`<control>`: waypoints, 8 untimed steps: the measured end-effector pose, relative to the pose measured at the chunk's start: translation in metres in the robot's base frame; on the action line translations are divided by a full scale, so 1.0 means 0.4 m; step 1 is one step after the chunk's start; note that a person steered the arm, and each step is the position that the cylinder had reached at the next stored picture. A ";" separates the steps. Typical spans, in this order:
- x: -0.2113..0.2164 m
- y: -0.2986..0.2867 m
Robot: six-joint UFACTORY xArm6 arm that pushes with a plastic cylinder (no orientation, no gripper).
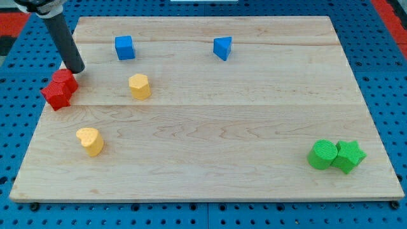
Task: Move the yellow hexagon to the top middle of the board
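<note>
From where I stand, my tip point(77, 69) rests at the table's point(210, 127) left edge, just above the two touching red blocks point(59, 88). The yellow hexagon point(139, 86) sits to its right, apart from it, below the blue cube point(124, 48). There is no pincer on this arm, just the rod, holding nothing.

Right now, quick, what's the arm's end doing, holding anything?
No jaws: a bare rod, holding nothing.
My tip is on the board at the view's upper left, against the red blocks, left of the yellow hexagon.
</note>
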State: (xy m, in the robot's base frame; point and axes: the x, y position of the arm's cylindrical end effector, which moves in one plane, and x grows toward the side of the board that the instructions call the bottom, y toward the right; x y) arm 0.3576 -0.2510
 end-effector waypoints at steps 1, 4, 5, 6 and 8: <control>-0.005 0.001; -0.007 0.250; 0.005 0.250; 0.014 0.199; 0.016 0.129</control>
State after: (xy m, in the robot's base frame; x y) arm 0.3639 -0.1995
